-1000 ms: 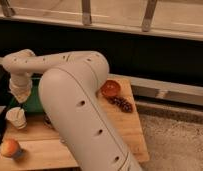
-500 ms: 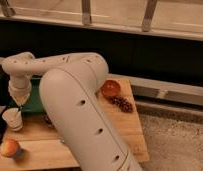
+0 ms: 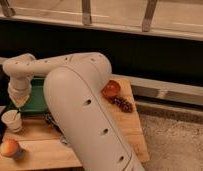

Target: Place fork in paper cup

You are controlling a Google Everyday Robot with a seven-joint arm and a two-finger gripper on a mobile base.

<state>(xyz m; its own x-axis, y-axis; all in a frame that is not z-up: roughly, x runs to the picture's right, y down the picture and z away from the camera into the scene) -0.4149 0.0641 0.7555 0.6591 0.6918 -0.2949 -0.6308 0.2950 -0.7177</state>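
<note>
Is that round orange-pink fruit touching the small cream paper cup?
Apart. The camera view shows bare wooden table between the round orange-pink fruit and the cream paper cup. The gripper hangs just above the cup.

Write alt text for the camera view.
A white robot arm hangs its pincer just above a small cream-white paper cup holding what looks like a thin pale fork, on a wooden table with a green tray, red-orange bowl and orange-pink fruit.
</note>
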